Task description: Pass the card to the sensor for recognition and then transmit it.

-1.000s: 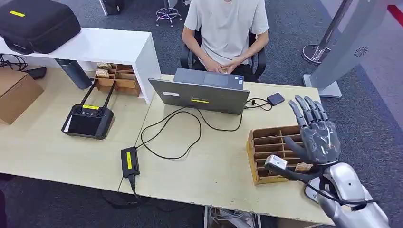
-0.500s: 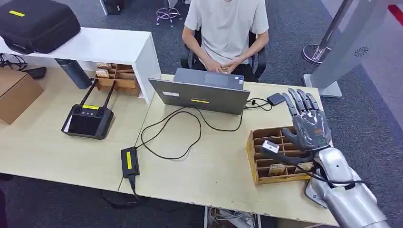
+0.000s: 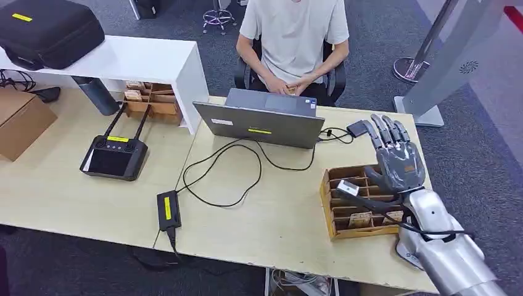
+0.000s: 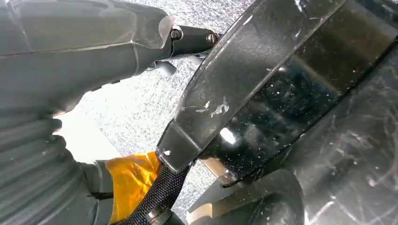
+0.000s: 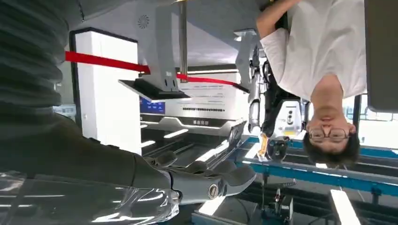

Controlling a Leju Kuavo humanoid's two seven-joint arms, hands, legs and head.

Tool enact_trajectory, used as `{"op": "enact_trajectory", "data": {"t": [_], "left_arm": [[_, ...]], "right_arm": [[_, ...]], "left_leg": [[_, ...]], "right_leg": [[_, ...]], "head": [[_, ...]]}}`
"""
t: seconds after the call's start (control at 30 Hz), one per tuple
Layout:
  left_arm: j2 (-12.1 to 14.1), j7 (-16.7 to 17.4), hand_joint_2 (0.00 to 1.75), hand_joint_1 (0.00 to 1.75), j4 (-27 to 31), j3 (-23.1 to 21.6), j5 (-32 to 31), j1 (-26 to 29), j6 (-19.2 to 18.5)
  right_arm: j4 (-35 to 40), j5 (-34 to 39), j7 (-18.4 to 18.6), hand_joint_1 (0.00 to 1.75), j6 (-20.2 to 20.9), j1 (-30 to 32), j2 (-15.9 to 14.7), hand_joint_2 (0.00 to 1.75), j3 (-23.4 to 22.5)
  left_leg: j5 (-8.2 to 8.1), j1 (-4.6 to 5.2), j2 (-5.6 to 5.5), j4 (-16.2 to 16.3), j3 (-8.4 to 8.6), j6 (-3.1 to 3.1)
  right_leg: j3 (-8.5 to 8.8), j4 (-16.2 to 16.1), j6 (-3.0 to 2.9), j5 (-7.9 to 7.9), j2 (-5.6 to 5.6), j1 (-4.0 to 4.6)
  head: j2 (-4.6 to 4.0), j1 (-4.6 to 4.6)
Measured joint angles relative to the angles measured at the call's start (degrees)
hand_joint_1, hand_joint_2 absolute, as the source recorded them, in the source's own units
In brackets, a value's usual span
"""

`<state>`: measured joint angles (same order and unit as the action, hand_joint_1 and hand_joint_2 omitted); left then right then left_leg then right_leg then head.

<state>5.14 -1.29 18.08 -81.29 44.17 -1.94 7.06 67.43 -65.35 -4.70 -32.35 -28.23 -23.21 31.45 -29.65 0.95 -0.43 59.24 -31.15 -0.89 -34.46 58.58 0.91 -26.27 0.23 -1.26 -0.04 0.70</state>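
Head view, worktop read from its left edge across.

Left part of the pale wooden worktop (image 3: 61,191): brown cardboard box (image 3: 18,123) at the left edge, then a black remote controller with two antennas (image 3: 114,155). A black power brick with a yellow label (image 3: 168,209) lies at the near edge, its black cable (image 3: 222,172) looping up to the open grey laptop (image 3: 262,120) at the far edge. A person in a white T-shirt (image 3: 293,37) sits behind the laptop, hands together. A small black sensor pad (image 3: 357,128), cabled to the laptop, lies at the far edge toward the right end.

Right part: a brown slotted wooden card tray (image 3: 354,200) near the right edge. Small cards (image 3: 359,219) stand in its near compartments; exact count not resolvable.

Right hand (image 3: 395,161): over the far right part of the tray, fingers straight and spread toward the sensor pad, nothing held. No card is picked yet; judged stage: approach to the tray.

Left hand (image 4: 70,51): seen in the left wrist view, hanging by the robot's body; whether the fingers are apart or curled, cannot tell.

Risks, judged:
- Cards stand on edge in narrow slots; fingers may jam on the dividers or lift two cards.
- Pressure on the tray wall could slide the tray toward the right edge.
- The wrist cable near the tray may snag on it.
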Motion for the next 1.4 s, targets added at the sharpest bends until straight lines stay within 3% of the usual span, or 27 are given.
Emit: {"op": "enact_trajectory", "data": {"t": [0.6,1.4], "left_arm": [[0.00,-0.15,1.75,0.00,0.00,1.18,0.74,0.53,0.42],[-0.04,-0.24,1.75,0.00,0.00,1.42,0.92,0.63,0.46]], "right_arm": [[5.34,0.42,1.09,0.00,-0.22,6.02,-3.52,1.75,-3.72],[-2.73,-1.33,0.07,0.00,0.46,4.67,-3.13,1.75,-3.76]], "left_leg": [[-0.01,0.00,0.01,0.00,-0.03,0.00],[0.00,0.00,0.01,0.00,-0.06,0.00]], "right_leg": [[-0.03,-0.02,0.01,0.00,0.00,0.00],[-0.03,0.00,0.00,0.00,-0.01,0.00]], "head": [[0.00,0.00],[0.00,0.00]]}}
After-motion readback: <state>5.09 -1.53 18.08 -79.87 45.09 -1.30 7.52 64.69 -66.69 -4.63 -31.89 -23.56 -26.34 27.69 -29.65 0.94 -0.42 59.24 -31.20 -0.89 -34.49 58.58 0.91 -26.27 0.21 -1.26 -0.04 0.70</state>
